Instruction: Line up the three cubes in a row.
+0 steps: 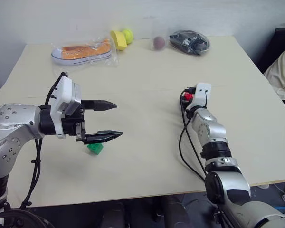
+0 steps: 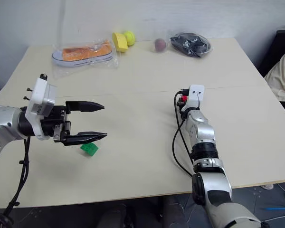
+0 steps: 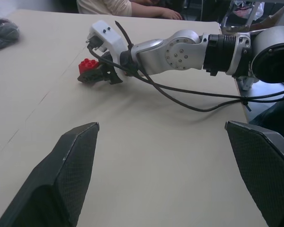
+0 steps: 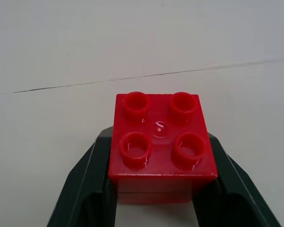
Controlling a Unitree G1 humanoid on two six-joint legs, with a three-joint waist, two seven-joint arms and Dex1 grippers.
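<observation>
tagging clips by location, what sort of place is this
Probably a robot lab or test room: a plain pale table against a bare wall, set with practice props such as a bagged sneaker, a yellow-green ball and a red studded brick.

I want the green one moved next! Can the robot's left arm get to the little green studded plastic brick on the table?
Probably yes. The left gripper hangs open just above the little green studded plastic brick, with nothing between them. It would mainly need to dip down.
</observation>
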